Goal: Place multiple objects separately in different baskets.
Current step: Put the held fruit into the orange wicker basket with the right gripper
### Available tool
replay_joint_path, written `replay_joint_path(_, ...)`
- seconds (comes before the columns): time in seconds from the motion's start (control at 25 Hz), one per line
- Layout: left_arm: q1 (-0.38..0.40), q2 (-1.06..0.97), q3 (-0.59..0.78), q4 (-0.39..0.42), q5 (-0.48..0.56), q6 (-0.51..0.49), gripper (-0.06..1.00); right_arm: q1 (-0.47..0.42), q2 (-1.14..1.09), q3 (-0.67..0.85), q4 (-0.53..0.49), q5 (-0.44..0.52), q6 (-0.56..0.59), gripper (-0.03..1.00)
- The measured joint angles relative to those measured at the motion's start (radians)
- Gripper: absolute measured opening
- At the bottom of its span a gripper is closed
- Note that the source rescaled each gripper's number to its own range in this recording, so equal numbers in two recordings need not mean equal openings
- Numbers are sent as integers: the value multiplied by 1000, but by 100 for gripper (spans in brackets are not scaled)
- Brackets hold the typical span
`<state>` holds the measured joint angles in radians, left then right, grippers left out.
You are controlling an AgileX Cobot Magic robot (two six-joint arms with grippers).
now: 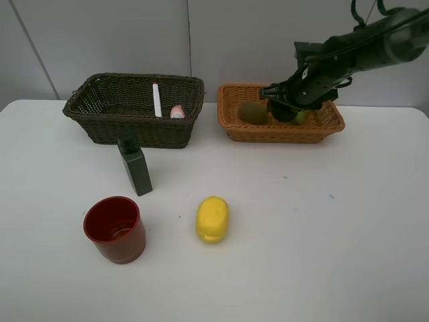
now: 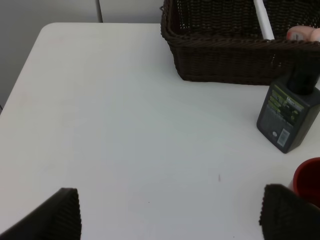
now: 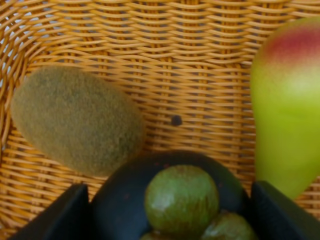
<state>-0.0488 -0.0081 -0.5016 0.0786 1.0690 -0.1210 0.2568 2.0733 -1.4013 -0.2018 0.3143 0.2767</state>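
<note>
Upper right of the frame: right gripper (image 3: 175, 215) grips the mangosteen (image 3: 120, 200) inside the orange basket (image 1: 285, 133), between kiwi (image 1: 253, 112) and pear (image 1: 303, 117). Left gripper (image 2: 170, 215) stands wide open, empty.

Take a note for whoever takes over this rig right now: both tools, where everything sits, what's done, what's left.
Left tool: open, empty, above the table.
Right tool: shut on the mangosteen, down in the orange basket.
Done: marker and pink bottle lie in the dark basket; kiwi and pear lie in the orange basket.
Left: release the mangosteen; the green bottle, red cup and lemon are on the table, not yet sorted.
</note>
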Motion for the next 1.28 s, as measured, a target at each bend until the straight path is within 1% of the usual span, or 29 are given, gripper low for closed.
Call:
replay_joint_path(0.24,0,0,0,0,0,0,93,0,1,0,2,-23,0,64)
replay_joint_path(0.6,0,0,0,0,0,0,93,5,1,0,0,-27,-1,64)
replay_joint_path(0.64,0,0,0,0,0,0,93,7,1,0,-4,-28,-3,67)
replay_joint_path(0.72,0,0,0,0,0,0,93,12,1,0,-6,-34,-3,86)
replay_joint_path(0.76,0,0,0,0,0,0,93,14,1,0,-5,-36,-3,91)
replay_joint_path(0.8,0,0,0,0,0,0,93,17,1,0,-5,-37,-3,95)
replay_joint_path(0.88,0,0,0,0,0,0,93,22,1,0,-4,-36,-3,98)
replay_joint_path(1.0,0,0,0,0,0,0,93,27,1,0,-4,-37,-3,100)
replay_joint_path(1.16,0,0,0,0,0,0,93,36,1,0,1,-30,-3,100)
replay_joint_path(1.28,0,0,0,0,0,0,93,45,-4,0,16,0,-3,100)
